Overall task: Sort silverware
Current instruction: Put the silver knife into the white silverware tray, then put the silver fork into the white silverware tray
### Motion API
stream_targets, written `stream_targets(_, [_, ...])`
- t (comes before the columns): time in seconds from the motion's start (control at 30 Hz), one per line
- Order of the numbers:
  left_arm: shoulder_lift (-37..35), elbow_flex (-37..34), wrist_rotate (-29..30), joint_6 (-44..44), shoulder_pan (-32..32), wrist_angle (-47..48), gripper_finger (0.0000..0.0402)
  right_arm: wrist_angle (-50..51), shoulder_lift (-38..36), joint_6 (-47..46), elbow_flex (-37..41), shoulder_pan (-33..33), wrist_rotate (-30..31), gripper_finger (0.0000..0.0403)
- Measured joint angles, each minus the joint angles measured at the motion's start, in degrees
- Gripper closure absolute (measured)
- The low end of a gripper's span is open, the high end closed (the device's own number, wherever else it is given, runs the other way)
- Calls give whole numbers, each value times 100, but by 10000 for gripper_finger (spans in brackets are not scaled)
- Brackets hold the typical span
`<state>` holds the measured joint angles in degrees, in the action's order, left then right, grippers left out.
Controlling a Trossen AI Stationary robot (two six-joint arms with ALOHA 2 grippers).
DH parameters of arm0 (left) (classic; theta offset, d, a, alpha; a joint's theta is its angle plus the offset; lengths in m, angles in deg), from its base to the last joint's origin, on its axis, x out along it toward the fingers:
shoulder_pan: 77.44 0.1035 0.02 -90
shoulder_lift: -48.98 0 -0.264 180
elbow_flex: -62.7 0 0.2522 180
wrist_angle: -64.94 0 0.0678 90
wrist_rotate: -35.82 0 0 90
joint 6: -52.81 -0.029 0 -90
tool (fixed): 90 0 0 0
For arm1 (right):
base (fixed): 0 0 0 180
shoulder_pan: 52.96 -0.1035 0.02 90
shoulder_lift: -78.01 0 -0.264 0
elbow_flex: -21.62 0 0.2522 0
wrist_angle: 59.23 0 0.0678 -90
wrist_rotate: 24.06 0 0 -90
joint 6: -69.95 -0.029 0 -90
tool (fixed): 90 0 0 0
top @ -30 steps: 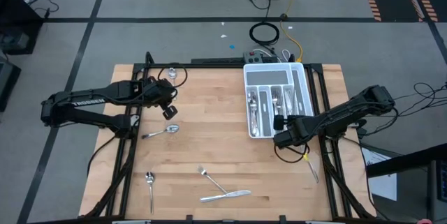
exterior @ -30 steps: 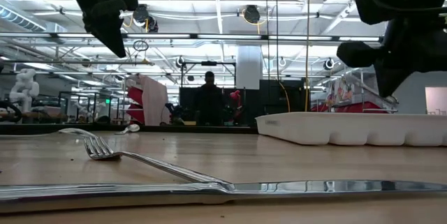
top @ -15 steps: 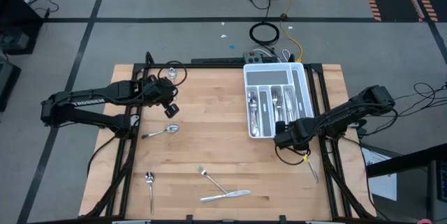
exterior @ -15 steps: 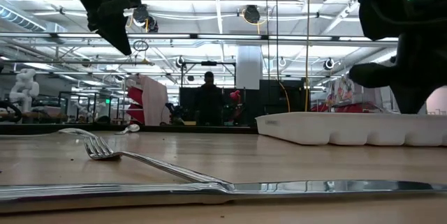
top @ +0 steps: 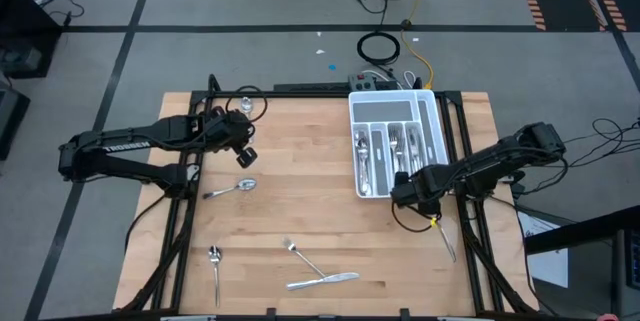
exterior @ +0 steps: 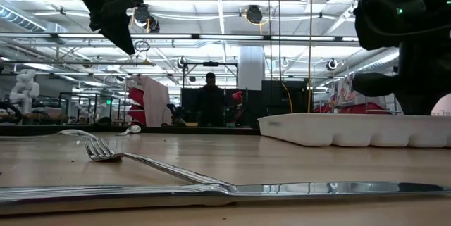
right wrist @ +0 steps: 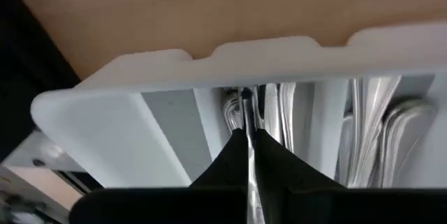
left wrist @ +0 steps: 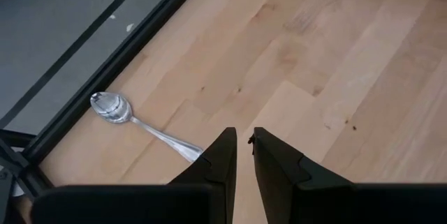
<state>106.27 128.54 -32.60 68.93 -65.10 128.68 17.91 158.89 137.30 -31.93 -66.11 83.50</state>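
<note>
A pale wooden table (top: 300, 191) stands on a grey floor with dark lines, and behind it the low view shows a wide hall with ceiling lights and a person standing far off. The white tray (top: 396, 141) sits at the table's far right part, and most of the silverware (top: 392, 153) lies in its compartments. The right gripper (top: 402, 177) is at the tray's near end, over one of its middle compartments; its fingers are pressed together on a thin silver piece (right wrist: 246, 130) that points into the tray among the cutlery, and which kind of piece it is cannot be told. Loose pieces lie well apart from the tray: a spoon (top: 231, 188) out to its left in the left part of the table, another spoon (top: 214, 265) by the near left edge, a fork (top: 303, 257) and a knife (top: 322, 281) touching each other at the near edge, and one more thin piece (top: 447, 242) on the table beside the right frame, nearer than the tray's right corner. The left gripper (top: 245, 153) hangs just beyond the first spoon, far to the tray's left, its fingers nearly closed with a narrow gap and nothing in them.
</note>
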Motion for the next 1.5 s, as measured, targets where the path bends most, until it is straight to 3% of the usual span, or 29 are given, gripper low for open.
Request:
stream_targets(0.2, [0,0,46,0,0,-18,345,-58,0,-1070,0,147,47,397])
stream_targets(0.4, [0,0,44,0,0,-16,345,-7,4,-2075,-131,156,2,359])
stream_targets(0.7, [0,1,37,12,0,-18,345,759,4,-3237,-1286,156,16,304])
stream_targets(0.83, [0,0,33,132,0,-18,345,1422,4,-4306,-2006,156,47,299])
stream_targets(1.0, [0,0,4,164,0,-19,345,1918,4,-6666,-3049,156,-77,298])
stream_targets(1.13, [2,2,-43,215,2,-20,345,1900,0,-9508,-3605,156,-1014,298])
stream_targets(1.23, [0,1,-165,312,0,-18,345,1872,0,-11541,-3591,-78,-1752,298])
stream_targets(1.5, [2,0,-442,292,-4,-11,345,1456,0,-15382,-2694,-1767,-2167,285])
